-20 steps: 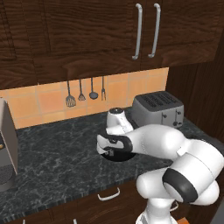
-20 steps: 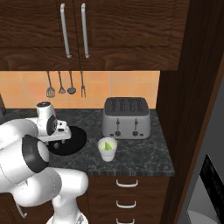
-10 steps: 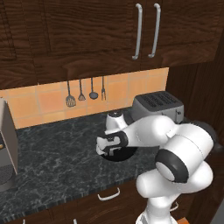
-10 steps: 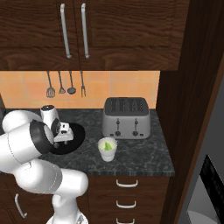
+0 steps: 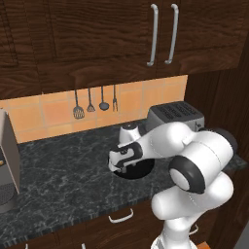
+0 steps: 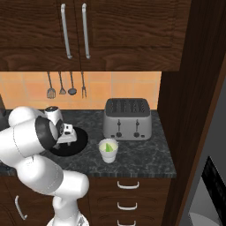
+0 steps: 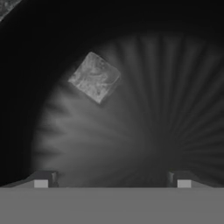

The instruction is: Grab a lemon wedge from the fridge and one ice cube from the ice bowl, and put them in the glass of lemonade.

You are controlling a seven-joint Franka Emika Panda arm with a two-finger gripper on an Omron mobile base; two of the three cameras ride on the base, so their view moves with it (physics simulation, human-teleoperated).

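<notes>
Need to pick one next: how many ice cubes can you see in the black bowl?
1. A single ice cube lies on the ice bowl floor, ahead-left of the open end effector. Others could be outside the hand view.

Both base views are evenly lit, sharp and free of glare; the hand view is dim, grey and soft.

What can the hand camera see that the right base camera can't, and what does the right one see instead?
Hand view alone: an ice cube lying on the ridged inside of the ice bowl, ahead of the open gripper and off to one side.

Right base view alone: the glass of lemonade with a lemon wedge already in it, the toaster behind it, hanging utensils and the cabinet handles.

Both: the black ice bowl, with the hand over it.
</notes>
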